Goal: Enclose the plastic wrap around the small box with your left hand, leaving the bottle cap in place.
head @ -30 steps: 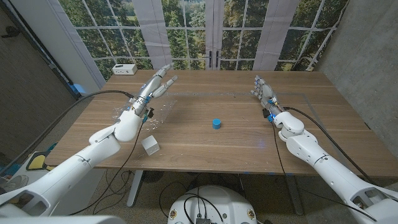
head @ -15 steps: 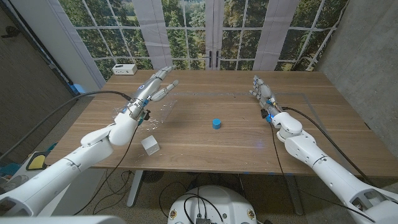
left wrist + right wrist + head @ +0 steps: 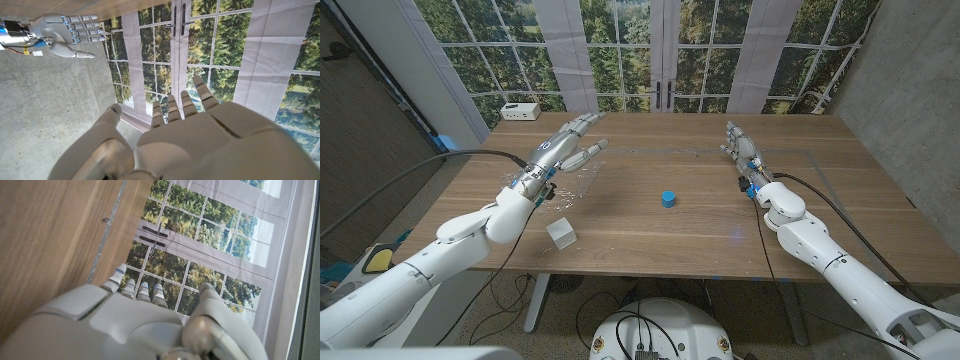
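Note:
The small pale box (image 3: pixel 561 232) sits near the table's front edge on the left. A blue bottle cap (image 3: pixel 667 198) stands at the table's middle. Clear plastic wrap (image 3: pixel 576 181) lies crinkled on the wood beyond the box. My left hand (image 3: pixel 567 142) hovers over the wrap's far part with its fingers spread and holds nothing; its palm (image 3: pixel 200 135) shows in the left wrist view. My right hand (image 3: pixel 743 151) waits on the right side with straight fingers and is empty; it also appears as the right hand (image 3: pixel 65 37) and the right hand (image 3: pixel 135 320).
A small white device (image 3: pixel 521 111) sits at the table's far left corner. The wooden table (image 3: pixel 650 235) runs to windows at the back. A thin taped line (image 3: pixel 800 152) crosses the right side.
My left hand has stretched its fingers farther out over the wrap. The box, the cap and my right hand have stayed put.

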You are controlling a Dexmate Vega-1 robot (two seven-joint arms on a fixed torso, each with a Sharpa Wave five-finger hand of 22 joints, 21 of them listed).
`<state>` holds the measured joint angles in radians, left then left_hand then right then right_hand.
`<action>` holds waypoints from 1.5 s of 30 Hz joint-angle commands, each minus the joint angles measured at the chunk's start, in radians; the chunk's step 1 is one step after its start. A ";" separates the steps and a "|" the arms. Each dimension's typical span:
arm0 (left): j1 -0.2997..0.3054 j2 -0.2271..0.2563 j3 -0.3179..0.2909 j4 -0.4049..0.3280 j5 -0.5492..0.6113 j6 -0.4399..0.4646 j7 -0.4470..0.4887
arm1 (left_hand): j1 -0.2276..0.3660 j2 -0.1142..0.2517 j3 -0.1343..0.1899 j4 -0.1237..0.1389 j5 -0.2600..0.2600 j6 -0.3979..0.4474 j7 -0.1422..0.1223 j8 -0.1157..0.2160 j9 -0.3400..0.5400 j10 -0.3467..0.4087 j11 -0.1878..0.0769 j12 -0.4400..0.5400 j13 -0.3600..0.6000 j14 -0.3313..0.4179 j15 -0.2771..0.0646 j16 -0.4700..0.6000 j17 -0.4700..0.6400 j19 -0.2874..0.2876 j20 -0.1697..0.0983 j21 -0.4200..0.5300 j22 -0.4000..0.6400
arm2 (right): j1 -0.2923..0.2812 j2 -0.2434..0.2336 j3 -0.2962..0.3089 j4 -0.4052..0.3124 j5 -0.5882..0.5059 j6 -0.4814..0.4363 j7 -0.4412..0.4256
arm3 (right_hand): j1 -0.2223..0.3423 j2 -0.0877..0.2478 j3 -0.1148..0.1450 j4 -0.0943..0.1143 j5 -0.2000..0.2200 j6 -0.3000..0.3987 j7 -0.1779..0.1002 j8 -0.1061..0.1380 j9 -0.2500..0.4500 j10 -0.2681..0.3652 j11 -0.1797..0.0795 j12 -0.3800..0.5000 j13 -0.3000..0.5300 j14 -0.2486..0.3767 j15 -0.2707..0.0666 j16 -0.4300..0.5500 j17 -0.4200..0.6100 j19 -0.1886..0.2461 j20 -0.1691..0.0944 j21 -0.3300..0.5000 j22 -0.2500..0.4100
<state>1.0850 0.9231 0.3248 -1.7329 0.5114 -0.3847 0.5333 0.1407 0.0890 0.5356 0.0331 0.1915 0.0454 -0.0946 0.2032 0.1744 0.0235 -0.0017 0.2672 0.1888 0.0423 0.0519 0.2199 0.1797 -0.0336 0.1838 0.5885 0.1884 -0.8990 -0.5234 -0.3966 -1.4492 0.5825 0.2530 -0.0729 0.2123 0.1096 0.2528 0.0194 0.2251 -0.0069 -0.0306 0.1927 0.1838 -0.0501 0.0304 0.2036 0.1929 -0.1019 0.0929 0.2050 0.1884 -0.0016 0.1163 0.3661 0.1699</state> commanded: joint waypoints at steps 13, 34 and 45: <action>0.126 0.102 -0.065 -0.108 0.013 0.048 -0.081 | 0.000 -0.024 -0.005 -0.014 -0.001 -0.013 -0.010 -0.010 0.005 -0.003 -0.011 -0.007 0.001 0.024 -0.010 0.000 0.001 0.007 0.004 -0.002 0.002 | 0.003 0.007 -0.002 -0.004 -0.017 0.013 -0.015 | 0.009 -0.004 0.006 -0.005 -0.006 0.008 -0.005 0.004 0.002 0.007 0.004 0.001 0.003 0.003 0.000 0.003 0.005 0.004 0.005 -0.005 0.006; 0.273 0.152 -0.135 -0.188 0.028 0.106 -0.110 | -0.001 -0.039 -0.012 -0.022 0.000 -0.025 -0.012 -0.016 0.006 -0.007 -0.013 -0.015 0.002 0.027 -0.014 -0.005 0.002 0.007 -0.001 -0.007 0.002 | -0.008 -0.001 -0.004 -0.024 -0.026 0.007 -0.022 | 0.008 -0.005 0.006 -0.006 -0.008 0.009 -0.006 0.003 0.002 0.007 0.002 0.001 0.004 0.003 0.001 0.002 0.005 0.006 0.006 -0.011 0.006; 0.349 0.164 -0.182 -0.209 0.009 0.125 -0.127 | -0.001 -0.045 -0.015 -0.027 0.002 -0.032 -0.014 -0.018 0.006 -0.005 -0.014 -0.017 0.002 0.033 -0.019 -0.006 0.002 0.009 -0.004 -0.009 0.002 | 0.006 0.007 -0.017 -0.014 -0.041 0.013 -0.015 | 0.007 -0.005 0.007 -0.007 -0.009 0.010 -0.006 0.003 0.002 0.008 0.004 0.000 0.004 0.003 0.001 0.002 0.005 0.008 0.006 -0.014 0.006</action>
<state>1.3634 1.0736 0.1849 -1.9189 0.5345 -0.2789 0.4207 0.1376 0.0573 0.5201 0.0096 0.1916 0.0196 -0.1021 0.1884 0.1744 0.0141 -0.0108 0.2513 0.1886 0.0678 0.0371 0.2130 0.1793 -0.0299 0.1799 0.5837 0.1883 -0.9038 -0.5227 -0.4018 -1.4696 0.5518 0.2639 -0.0935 0.2123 0.1095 0.2570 0.0152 0.2176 -0.0054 -0.0323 0.1927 0.1836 -0.0465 0.0341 0.2036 0.1929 -0.1020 0.0928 0.2050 0.1883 -0.0017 0.1162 0.3549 0.1747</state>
